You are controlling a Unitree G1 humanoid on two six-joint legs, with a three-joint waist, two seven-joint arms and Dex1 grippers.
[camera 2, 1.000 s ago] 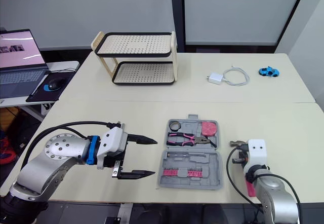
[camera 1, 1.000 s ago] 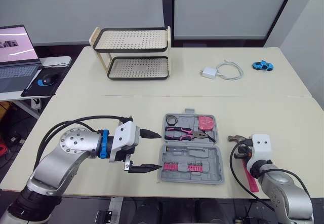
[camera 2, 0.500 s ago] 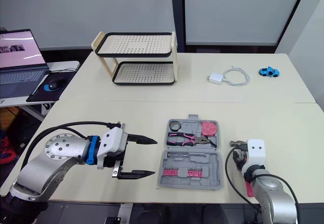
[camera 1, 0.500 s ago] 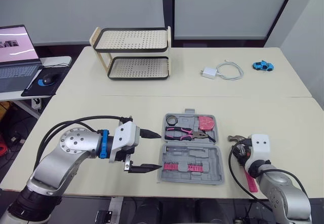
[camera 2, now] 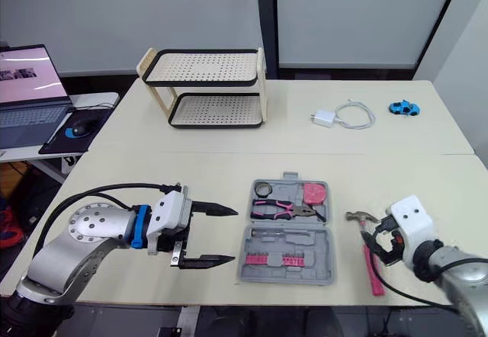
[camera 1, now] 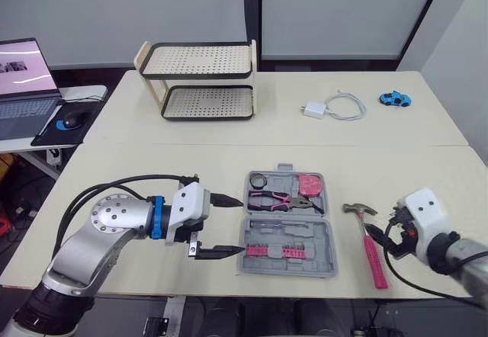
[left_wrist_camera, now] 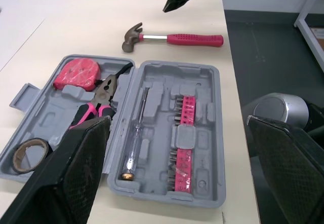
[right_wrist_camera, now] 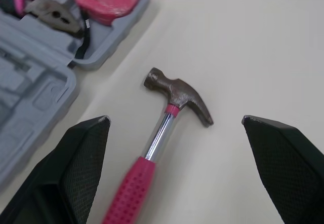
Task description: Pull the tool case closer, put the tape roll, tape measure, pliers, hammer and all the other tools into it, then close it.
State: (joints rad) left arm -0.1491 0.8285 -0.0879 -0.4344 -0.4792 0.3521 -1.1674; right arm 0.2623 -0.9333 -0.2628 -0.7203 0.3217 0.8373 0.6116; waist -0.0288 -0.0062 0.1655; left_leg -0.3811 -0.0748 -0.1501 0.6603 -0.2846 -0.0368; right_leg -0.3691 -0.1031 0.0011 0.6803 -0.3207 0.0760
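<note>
The grey tool case (camera 1: 320,234) lies open near the table's front edge. Its far half holds the tape roll (camera 1: 257,179), the pink-handled pliers (camera 1: 278,199) and the pink tape measure (camera 1: 309,184). The near half holds a screwdriver (left_wrist_camera: 135,133) and pink bits (camera 1: 274,251). The hammer (camera 1: 367,242), with a pink grip, lies flat on the table just right of the case. My right gripper (right_wrist_camera: 173,120) is open above the hammer, holding nothing, its body to the right of the hammer (right_wrist_camera: 177,95). My left gripper (camera 1: 229,226) stands open just left of the case, fingers pointing at it.
A two-tier perforated rack (camera 1: 200,81) stands at the back left. A white charger with its cable (camera 1: 335,108) and a blue toy car (camera 1: 396,98) lie at the back right. A laptop (camera 1: 27,78) and a mouse (camera 1: 71,120) sit on a side desk to the left.
My right gripper has opened and drawn away to the right, leaving the hammer lying beside the case. The left arm has not moved.
</note>
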